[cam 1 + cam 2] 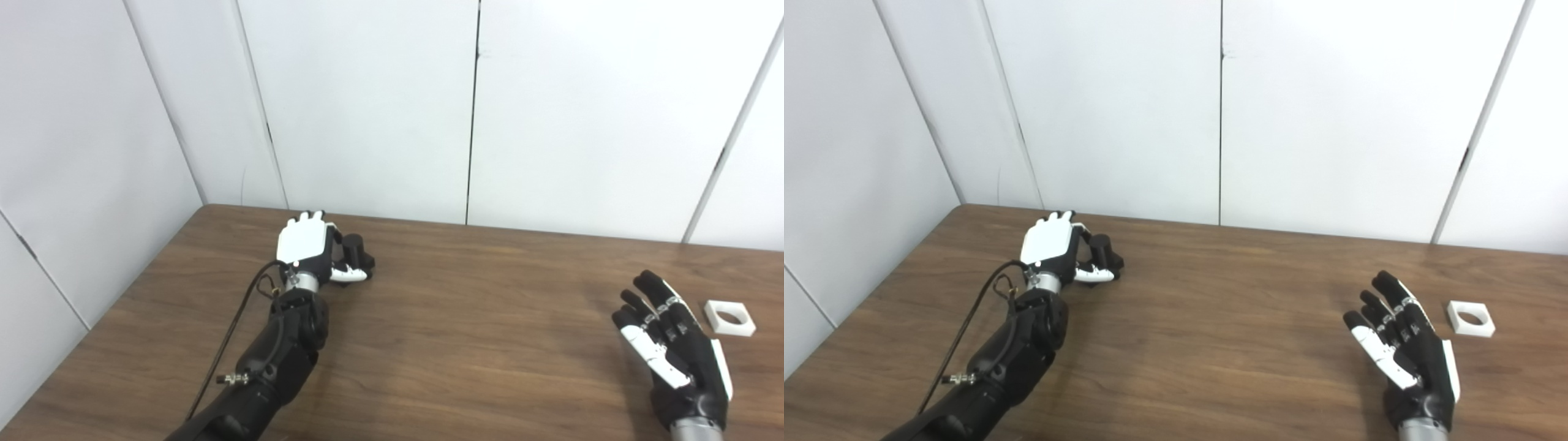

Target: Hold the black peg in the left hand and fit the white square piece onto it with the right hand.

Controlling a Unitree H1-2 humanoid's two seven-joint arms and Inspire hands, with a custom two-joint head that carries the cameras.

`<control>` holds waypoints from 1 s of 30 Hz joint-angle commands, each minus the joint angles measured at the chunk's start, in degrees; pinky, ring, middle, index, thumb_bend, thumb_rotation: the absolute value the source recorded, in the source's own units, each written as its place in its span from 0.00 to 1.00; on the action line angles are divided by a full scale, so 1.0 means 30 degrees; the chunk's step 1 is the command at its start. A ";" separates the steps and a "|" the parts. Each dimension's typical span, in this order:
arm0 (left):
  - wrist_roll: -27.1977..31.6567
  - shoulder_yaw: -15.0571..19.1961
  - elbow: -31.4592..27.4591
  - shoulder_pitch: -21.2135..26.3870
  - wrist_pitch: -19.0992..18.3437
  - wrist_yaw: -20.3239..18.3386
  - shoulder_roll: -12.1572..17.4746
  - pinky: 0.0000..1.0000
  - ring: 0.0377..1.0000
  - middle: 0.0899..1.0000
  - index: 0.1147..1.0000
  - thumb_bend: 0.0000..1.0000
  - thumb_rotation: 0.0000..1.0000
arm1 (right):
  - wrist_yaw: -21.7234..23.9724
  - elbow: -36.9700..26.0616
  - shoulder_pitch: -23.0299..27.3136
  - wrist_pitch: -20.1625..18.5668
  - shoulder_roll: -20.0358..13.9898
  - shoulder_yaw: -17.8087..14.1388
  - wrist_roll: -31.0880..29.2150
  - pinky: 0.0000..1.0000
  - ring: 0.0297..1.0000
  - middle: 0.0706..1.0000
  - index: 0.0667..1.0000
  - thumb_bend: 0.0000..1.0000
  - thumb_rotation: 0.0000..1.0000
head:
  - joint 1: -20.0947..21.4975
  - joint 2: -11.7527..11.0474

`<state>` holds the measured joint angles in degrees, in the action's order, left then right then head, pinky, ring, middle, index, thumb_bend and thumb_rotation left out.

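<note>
A black peg (356, 249) stands upright on its base on the brown table (465, 318), far left. My left hand (304, 247) lies right beside it, palm down, fingers stretched away from me and thumb reaching in front of the peg's base; no closed hold shows. The white square piece (729, 318), with a round hole, lies flat at the right. My right hand (670, 343) hovers just left of and nearer than it, open with fingers spread, not touching it.
White wall panels (367, 104) rise straight behind the table's far edge and along its left side. A black cable (229, 334) loops along my left forearm. Bare wood stretches between the two hands.
</note>
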<state>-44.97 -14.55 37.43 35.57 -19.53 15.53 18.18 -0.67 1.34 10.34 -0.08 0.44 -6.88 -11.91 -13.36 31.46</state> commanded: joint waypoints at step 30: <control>0.5556 0.0611 -0.2922 -0.1165 0.3914 -0.4786 0.1437 1.00 0.97 0.90 0.42 0.52 0.07 | 0.0171 -0.0982 0.0257 0.0007 -0.0006 -0.0030 -0.0238 0.84 0.80 0.83 0.77 0.65 0.18 | 0.0561 0.0438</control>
<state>-30.41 -12.87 30.25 32.15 -9.89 4.40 21.82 -0.67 0.23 9.58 -1.38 0.15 -7.02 -12.02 -11.60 32.70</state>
